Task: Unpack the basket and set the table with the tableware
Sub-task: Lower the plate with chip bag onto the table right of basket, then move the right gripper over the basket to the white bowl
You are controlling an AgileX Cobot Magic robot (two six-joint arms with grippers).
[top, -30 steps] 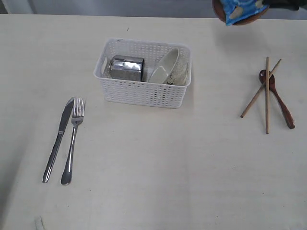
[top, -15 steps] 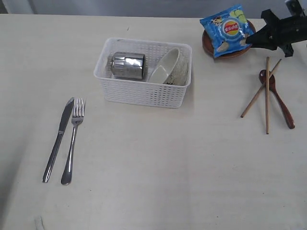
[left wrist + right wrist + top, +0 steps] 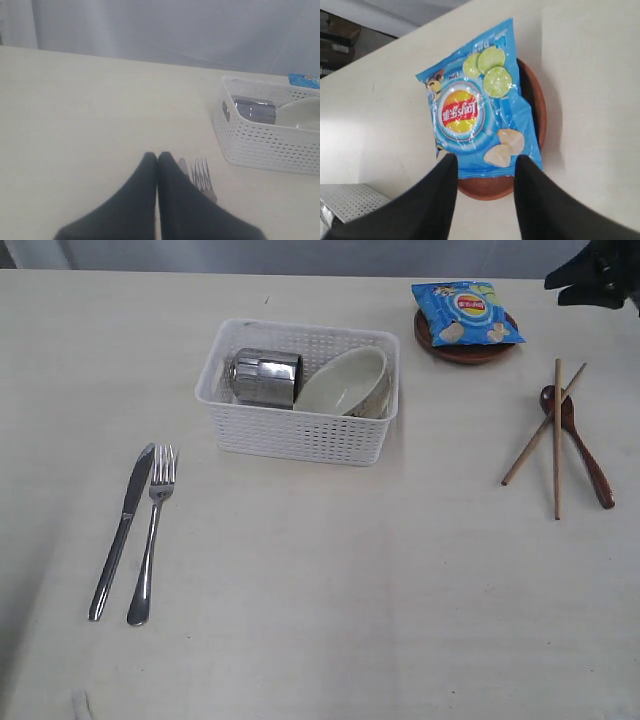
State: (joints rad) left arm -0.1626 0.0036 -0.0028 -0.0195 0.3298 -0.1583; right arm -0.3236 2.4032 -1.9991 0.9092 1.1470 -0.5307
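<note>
Jaws of the right pincer (image 3: 485,161) stand apart, gripping nothing; the bag (image 3: 480,105) lies on the plate (image 3: 538,115) beyond its tips, not touching them. Spoon (image 3: 582,448) and crossed chopsticks (image 3: 556,440) lie on the table (image 3: 350,590) near that pincer. Left pincer (image 3: 157,156) is clenched and empty, with knife (image 3: 183,166) and fork (image 3: 201,172) side by side just past its tips. Basket (image 3: 300,430), between both pincers, holds the cup (image 3: 265,378) on its side and the tilted bowl (image 3: 345,380).

The plate (image 3: 465,350) with the chip bag (image 3: 466,312) now rests on the table (image 3: 350,570) right of the basket (image 3: 300,430). The right gripper (image 3: 486,162) has released it and backed away. The bowl (image 3: 345,380) in the basket seems tipped flatter.
</note>
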